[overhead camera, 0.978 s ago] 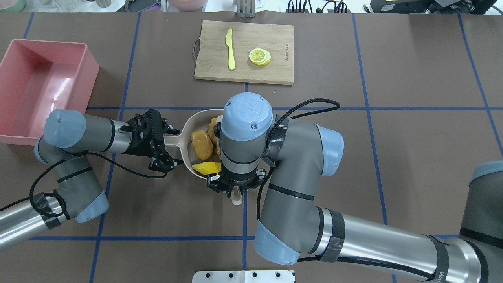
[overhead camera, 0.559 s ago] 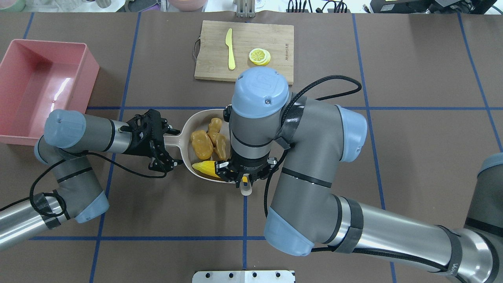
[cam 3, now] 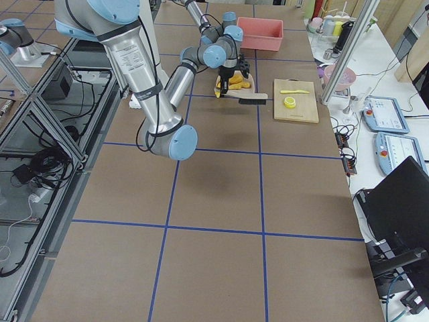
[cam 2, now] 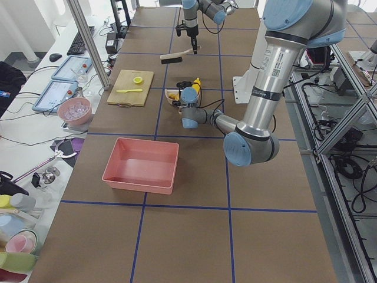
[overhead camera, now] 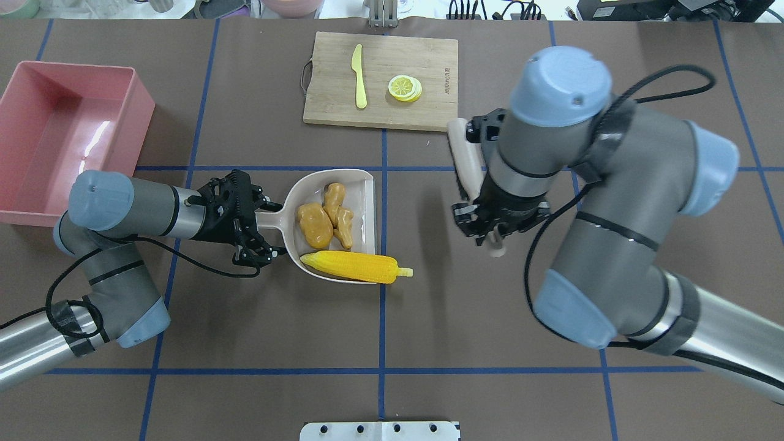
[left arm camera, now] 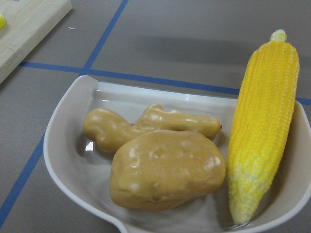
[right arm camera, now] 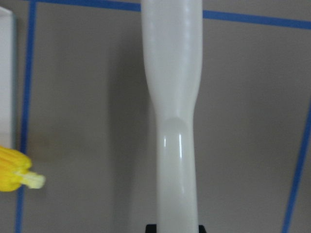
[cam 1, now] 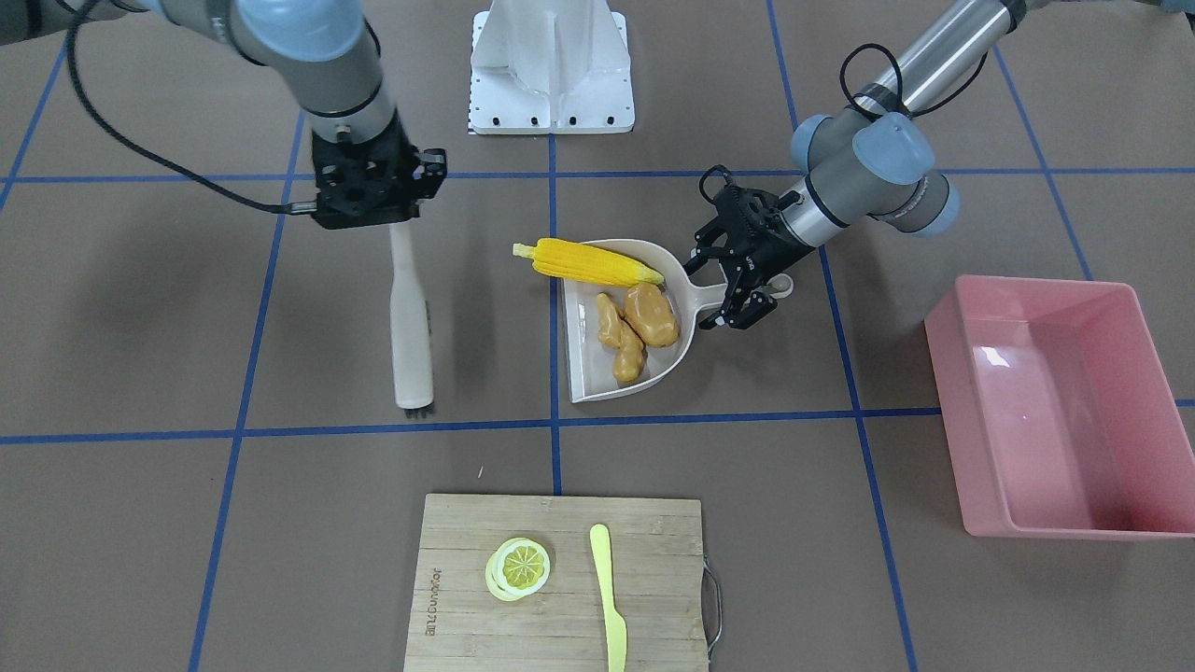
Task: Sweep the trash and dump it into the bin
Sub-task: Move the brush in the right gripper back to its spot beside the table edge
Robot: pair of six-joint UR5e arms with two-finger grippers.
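Brown table, blue tape grid; white side bench, aluminium frame post.

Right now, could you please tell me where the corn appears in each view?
Front-facing: corn at centre, above the middle.
Overhead: corn at centre, below the middle.
Exterior left: corn small, upper centre.
Exterior right: corn small, upper centre.
Left wrist: corn on the right, standing tall.
Right wrist: corn tip only, left edge.
Landmark: the dustpan; the corn lies along one side wall.
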